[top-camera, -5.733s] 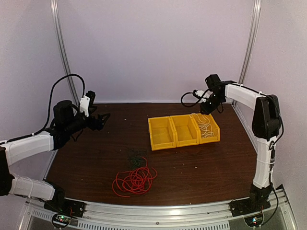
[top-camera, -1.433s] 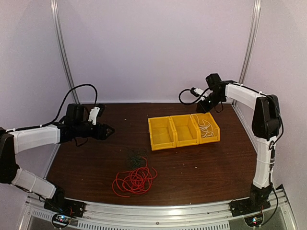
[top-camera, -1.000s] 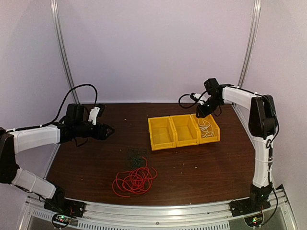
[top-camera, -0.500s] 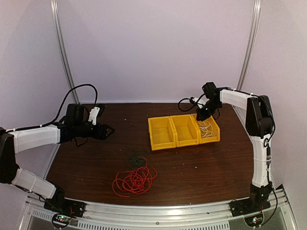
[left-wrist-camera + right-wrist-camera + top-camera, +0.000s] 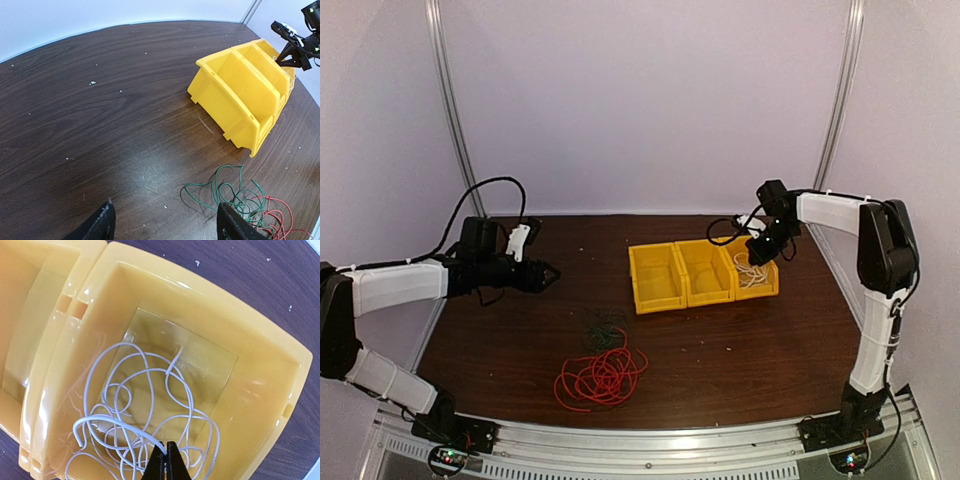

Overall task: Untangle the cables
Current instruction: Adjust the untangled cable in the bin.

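The white cable [image 5: 187,390] lies coiled in the rightmost yellow bin [image 5: 265,390]. My right gripper [image 5: 167,446] hangs over that bin [image 5: 767,283], shut, with one white strand pinched at its tips. The red cable [image 5: 602,376] sits in a loose heap near the table's front. Just behind it lies a thin dark cable [image 5: 603,325], which looks dark green [image 5: 235,192] in the left wrist view, with red loops [image 5: 274,220] overlapping it. My left gripper [image 5: 548,272] hovers open above the left of the table, its jaws [image 5: 165,207] empty, short of the dark cable.
Three joined yellow bins [image 5: 658,278] stand right of centre; the left and middle ones [image 5: 235,90] hold nothing. The right arm [image 5: 295,47] shows at the far bin. Bare brown tabletop [image 5: 100,115] lies under the left gripper. A metal rail [image 5: 650,440] runs along the front edge.
The right gripper has dropped from above the bin's back edge down into the rightmost bin and shut. The left arm has moved lower and its gripper has closed a little, still open.
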Motion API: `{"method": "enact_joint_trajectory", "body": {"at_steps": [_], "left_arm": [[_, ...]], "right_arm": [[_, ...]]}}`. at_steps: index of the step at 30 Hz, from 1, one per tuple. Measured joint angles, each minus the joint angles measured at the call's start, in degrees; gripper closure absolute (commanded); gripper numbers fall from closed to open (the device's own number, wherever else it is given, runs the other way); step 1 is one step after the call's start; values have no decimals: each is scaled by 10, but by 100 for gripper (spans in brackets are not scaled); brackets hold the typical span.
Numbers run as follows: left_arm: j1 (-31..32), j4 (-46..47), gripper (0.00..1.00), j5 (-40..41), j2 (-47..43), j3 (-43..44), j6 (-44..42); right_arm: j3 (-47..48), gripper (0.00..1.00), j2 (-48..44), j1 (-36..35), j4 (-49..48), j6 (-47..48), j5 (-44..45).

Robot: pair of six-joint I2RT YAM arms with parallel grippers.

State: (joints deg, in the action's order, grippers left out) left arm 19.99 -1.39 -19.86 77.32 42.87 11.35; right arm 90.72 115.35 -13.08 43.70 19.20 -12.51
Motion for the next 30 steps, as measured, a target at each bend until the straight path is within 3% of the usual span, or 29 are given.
{"method": "enact_joint_trajectory", "body": {"at_steps": [5,11,17,23,30], "left_arm": [[0,0,29,-4,0,0,0],[0,0,29,-4,-7,0,0],[0,0,29,-3,-13,0,0],[0,0,29,-3,-5,0,0],[0,2,31,-4,2,0,0]], "right_arm": [[13,100,22,-1,-3,-4,-5],[44,76,58,-5,5,-12,-5],[24,67,-1,-7,7,-14,-3],[-17,65,-137,-7,3,-1,-1],[-30,69,-166,-28,-10,28,-68]]}}
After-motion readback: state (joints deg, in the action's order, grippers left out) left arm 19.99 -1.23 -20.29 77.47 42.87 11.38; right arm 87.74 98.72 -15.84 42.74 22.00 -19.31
